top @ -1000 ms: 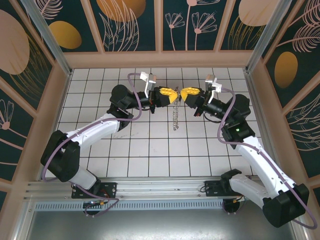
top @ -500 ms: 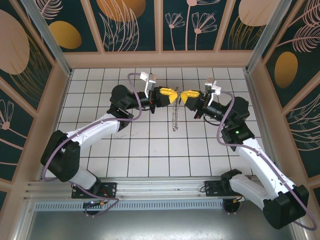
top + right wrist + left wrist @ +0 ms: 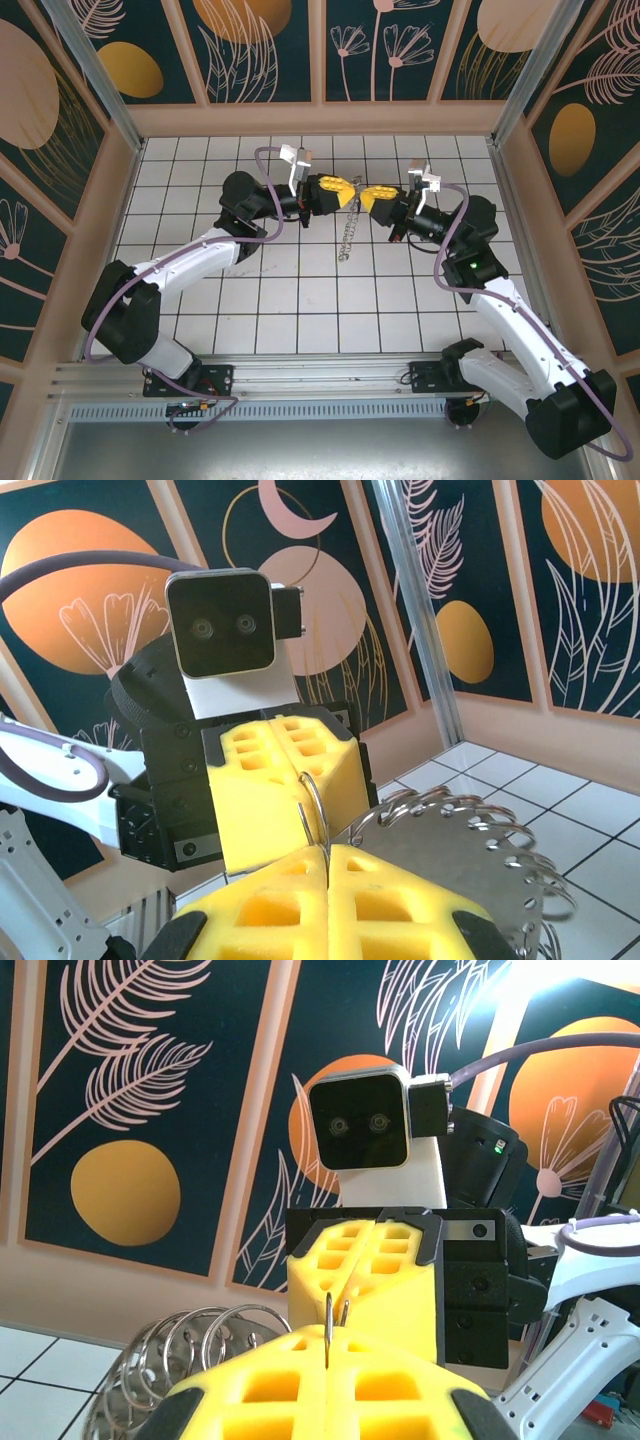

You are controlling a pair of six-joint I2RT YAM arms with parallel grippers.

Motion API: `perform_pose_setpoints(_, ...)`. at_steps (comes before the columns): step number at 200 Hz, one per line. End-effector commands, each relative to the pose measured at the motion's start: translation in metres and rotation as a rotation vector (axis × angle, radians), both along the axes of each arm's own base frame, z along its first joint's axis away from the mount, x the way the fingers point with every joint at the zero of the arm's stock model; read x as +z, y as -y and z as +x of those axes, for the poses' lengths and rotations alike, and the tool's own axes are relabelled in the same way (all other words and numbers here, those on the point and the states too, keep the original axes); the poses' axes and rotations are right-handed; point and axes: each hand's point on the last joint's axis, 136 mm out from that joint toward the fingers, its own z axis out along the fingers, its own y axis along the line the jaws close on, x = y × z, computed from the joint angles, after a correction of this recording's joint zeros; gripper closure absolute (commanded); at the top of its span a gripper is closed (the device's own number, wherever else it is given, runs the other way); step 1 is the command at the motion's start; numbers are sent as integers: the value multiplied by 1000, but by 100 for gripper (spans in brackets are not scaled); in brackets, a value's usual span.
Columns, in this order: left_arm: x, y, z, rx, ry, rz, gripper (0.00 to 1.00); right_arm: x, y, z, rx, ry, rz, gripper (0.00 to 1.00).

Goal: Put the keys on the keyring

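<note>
So both arms meet nose to nose over the middle of the tiled counter [image 3: 300, 300]. The left gripper [image 3: 346, 190] and right gripper [image 3: 367, 197] each have their yellow jaws clamped tight on the thin wire of the keyring [image 3: 347, 232]. The loop dangles from that pinch, and in the top view its long axis runs toward the near edge, bottom end tipped slightly left. Its little rings fan out beside the jaws in both wrist views.
</note>
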Motion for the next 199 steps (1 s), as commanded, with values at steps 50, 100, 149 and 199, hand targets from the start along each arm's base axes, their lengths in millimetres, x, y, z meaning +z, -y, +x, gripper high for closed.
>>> perform_pose_setpoints(50, 47, -14, -14, 25, 116, -138, 100, -33, -9, -15, 134, -91, -55, 100)
perform_pose_setpoints(100, 45, -13, -12, 28, 102, -137, 100, -11, 20, -11, 57, -41, 2, 66)
perform_pose_setpoints(149, 44, -11, -10, 18, 87, -141, 100, 23, 37, -5, -5, 30, 69, 65)
perform_pose_setpoints(199, 45, -10, -11, -5, 72, -154, 100, 44, 33, -2, 38, 70, 140, 58)
